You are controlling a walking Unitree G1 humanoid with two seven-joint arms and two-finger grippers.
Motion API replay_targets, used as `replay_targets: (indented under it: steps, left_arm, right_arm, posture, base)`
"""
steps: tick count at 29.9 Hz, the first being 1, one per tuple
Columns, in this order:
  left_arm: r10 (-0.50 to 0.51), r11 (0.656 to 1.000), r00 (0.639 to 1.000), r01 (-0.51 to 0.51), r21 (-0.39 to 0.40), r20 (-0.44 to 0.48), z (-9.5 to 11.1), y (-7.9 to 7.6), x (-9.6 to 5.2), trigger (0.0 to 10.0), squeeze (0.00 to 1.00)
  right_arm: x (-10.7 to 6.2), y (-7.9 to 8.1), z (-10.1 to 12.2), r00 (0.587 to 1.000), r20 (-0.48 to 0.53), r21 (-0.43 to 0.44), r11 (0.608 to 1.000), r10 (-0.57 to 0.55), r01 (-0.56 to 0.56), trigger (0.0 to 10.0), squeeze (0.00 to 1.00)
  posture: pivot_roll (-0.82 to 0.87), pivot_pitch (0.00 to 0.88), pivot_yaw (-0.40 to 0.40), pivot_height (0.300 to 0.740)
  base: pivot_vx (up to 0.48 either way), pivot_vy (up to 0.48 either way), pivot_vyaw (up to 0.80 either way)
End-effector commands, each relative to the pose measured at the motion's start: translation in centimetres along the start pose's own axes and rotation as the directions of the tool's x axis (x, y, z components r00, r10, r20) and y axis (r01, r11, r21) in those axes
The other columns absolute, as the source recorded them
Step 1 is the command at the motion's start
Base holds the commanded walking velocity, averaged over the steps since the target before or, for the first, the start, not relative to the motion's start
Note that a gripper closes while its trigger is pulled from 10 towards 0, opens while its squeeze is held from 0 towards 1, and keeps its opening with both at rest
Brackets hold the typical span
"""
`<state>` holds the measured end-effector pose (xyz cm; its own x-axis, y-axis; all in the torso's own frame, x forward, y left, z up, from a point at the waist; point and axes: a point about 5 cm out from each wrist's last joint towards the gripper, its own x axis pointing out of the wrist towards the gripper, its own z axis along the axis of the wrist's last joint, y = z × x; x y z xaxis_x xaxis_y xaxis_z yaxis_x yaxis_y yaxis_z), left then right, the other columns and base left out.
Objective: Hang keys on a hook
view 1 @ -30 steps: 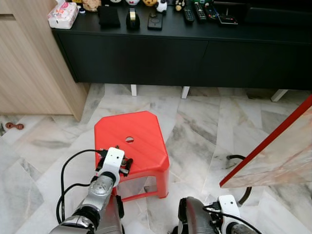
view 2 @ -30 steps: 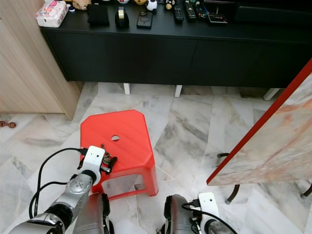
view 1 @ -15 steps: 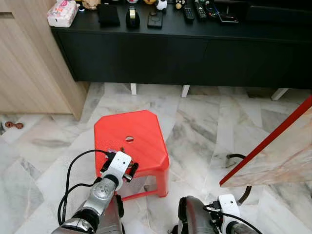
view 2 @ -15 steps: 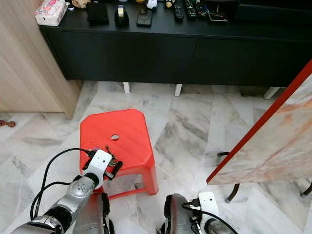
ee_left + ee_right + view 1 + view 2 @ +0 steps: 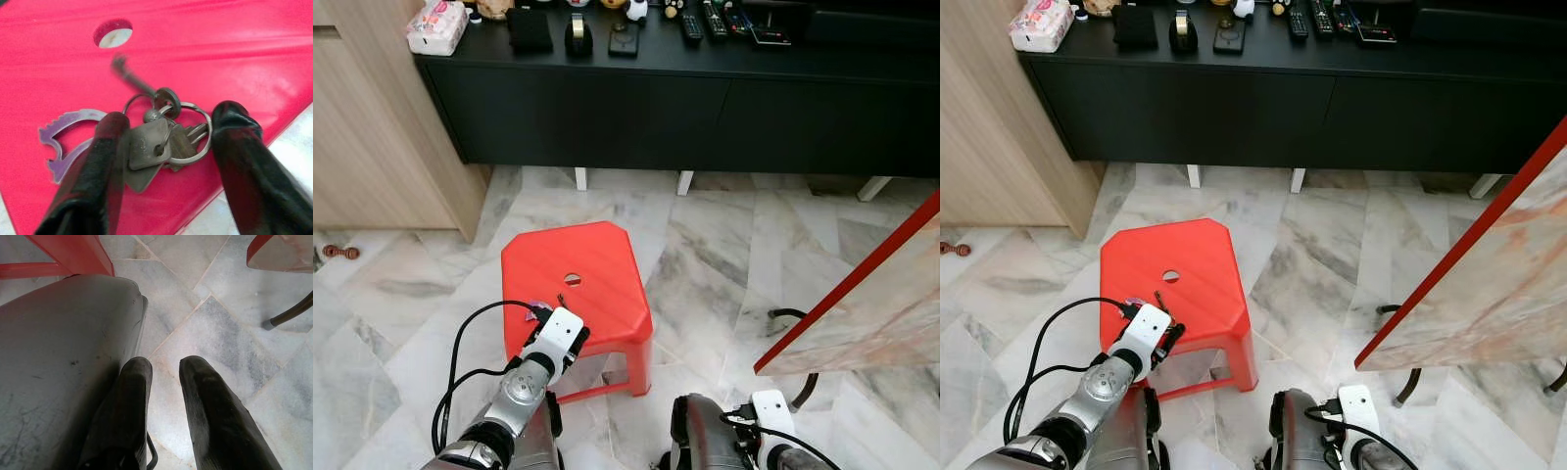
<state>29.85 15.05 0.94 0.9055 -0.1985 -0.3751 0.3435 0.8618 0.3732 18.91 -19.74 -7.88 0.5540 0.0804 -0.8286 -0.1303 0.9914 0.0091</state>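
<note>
A bunch of keys (image 5: pixel 156 147) on a ring, with a purple tag (image 5: pixel 63 142), lies flat on the red plastic stool (image 5: pixel 592 255) near its front left edge. My left gripper (image 5: pixel 171 120) reaches over that edge and is open. Its two black fingers (image 5: pixel 110 142) straddle the bunch, and one of them touches a key. From the head, the keys (image 5: pixel 553 302) show just past the white wrist. My right gripper (image 5: pixel 164 374) hangs low beside my leg over the marble floor, its fingers close together with nothing held.
A long black console (image 5: pixel 656 98) stands behind the stool, carrying a tissue pack (image 5: pixel 438 27), remotes and small items. A wooden cabinet (image 5: pixel 372 127) is at the left. A red-edged marble tabletop (image 5: pixel 871 304) juts in at the right. Open floor surrounds the stool.
My left gripper has shifted right along the stool's front edge and lowered, so its fingers now sit either side of the keys. The right arm has not moved.
</note>
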Motion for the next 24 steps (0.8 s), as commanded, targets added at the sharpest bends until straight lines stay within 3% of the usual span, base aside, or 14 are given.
replay_targets:
  steps: [1,12,13,19,22,24]
  left_arm:
    - [-0.016,0.999,0.995,0.012,-0.048,-0.097,-2.2,-0.8,-0.8,0.0,0.00]
    - [0.054,0.972,0.994,-0.074,-0.221,-0.096,-2.3,0.4,-0.9,0.0,0.00]
    - [0.071,0.959,0.993,-0.095,-0.268,-0.098,-2.3,0.7,-0.9,0.0,0.00]
    - [0.095,0.924,0.991,-0.125,-0.363,-0.099,-2.4,1.2,-1.0,0.0,0.00]
    - [0.108,0.888,0.991,-0.133,-0.440,-0.081,-2.3,1.5,-1.0,0.0,0.00]
    - [0.122,0.847,0.991,-0.134,-0.515,-0.057,-2.0,1.8,-0.9,0.0,0.00]
  right_arm:
    - [-0.6,-0.1,-3.5,0.991,-0.132,0.003,1.000,-0.008,0.008,10.0,0.00]
    - [-0.5,0.1,-3.2,0.992,-0.125,0.005,1.000,-0.007,0.008,10.0,0.00]
    - [-0.5,0.1,-3.1,0.992,-0.123,0.006,1.000,-0.007,0.008,10.0,0.00]
    - [-0.4,0.2,-3.0,0.993,-0.119,0.008,1.000,-0.006,0.007,10.0,0.00]
    - [-0.4,0.2,-2.9,0.993,-0.116,0.010,1.000,-0.005,0.006,10.0,0.00]
    - [-0.4,0.2,-2.9,0.994,-0.114,0.012,1.000,-0.005,0.006,10.0,0.00]
  posture:
    - [-0.06,0.216,-0.102,0.602]
    - [-0.05,0.206,-0.101,0.602]
    - [-0.05,0.205,-0.101,0.602]
    - [-0.04,0.201,-0.100,0.602]
    - [-0.04,0.198,-0.099,0.602]
    - [-0.04,0.195,-0.099,0.602]
  base:
    - [0.000,0.000,0.00]
    - [0.000,0.000,0.00]
    - [0.000,0.000,0.00]
    - [0.000,0.000,0.00]
    - [0.000,0.000,0.00]
    - [0.000,0.000,0.00]
